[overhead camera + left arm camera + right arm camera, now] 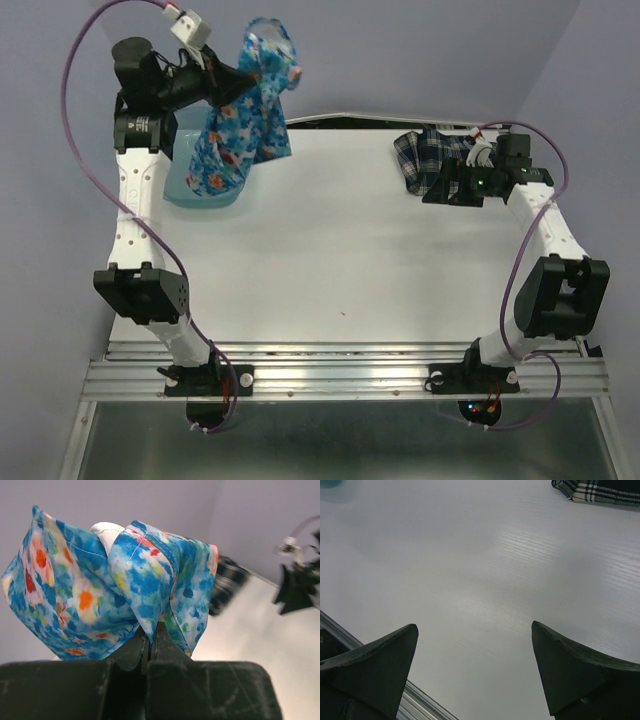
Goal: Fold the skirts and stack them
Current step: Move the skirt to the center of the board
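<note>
Two skirts, only one folded yet. Left gripper [150, 632] clamped on bright blue floral cloth skirt [240, 130], bunched, hanging above translucent teal plastic bin [180, 190]. Best carry it over open white worktop [350, 260], lower slowly, spread flat. Right gripper [475, 630] wide apart, empty, beside folded navy-and-white plaid cloth skirt [420, 155] at far edge.

- The teal bin [178, 192] is largely hidden by the flowered skirt [240, 120].
- The plaid skirt [600, 490] is cut off by the right wrist view's top edge.
- It is rendered blurred in the left wrist view.
</note>
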`<state>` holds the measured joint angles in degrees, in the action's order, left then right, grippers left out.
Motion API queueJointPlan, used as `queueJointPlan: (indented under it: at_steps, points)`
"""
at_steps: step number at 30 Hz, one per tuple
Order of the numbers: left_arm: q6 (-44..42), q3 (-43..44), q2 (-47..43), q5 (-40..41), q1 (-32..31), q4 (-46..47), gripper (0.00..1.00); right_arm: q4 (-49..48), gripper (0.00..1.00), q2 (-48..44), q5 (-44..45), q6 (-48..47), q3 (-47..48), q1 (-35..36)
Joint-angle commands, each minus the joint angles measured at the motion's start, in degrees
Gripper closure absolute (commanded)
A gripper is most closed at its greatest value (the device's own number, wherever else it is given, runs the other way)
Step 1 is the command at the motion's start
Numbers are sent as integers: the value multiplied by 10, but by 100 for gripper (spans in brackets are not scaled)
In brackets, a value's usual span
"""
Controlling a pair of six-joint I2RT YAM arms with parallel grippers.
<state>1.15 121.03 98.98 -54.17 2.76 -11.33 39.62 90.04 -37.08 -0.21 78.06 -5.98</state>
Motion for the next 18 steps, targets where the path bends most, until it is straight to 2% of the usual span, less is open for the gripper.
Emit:
queueJointPlan:
  at_steps: [1,3,4,7,9,10,11,12,14,17,18]
  points:
    - [8,-117,-55,-139,-71,18,99,-16,0,-33,-30,-9,-5,-2]
    - [-40,-190,-66,-121,-105,-13,95,-14,0,-35,-33,-12,-13,-2]
    - [-95,-209,-65,-111,-136,-54,95,-13,0,-36,-34,-15,-18,-2]
    - [-171,-275,-53,-84,-180,-110,94,-5,0,-39,-35,-22,-25,-2]
    - [-210,-321,-29,-86,-214,-141,92,-3,0,-40,-35,-29,-35,-2]
    - [-262,-330,-3,-81,-233,-185,90,-2,0,-41,-36,-35,-39,-2]
    - [-263,-335,11,-81,-233,-212,87,0,0,-40,-36,-37,-41,-2]
    - [-332,-342,25,-70,-245,-241,81,5,0,-38,-36,-39,-48,-2]
    - [-369,-357,48,-60,-250,-272,74,11,0,-36,-37,-50,-56,-2]
    - [-417,-395,39,-6,-254,-279,66,16,0,-31,-38,-53,-79,-2]
    - [-448,-417,30,44,-267,-280,63,12,0,-31,-42,-52,-87,-2]
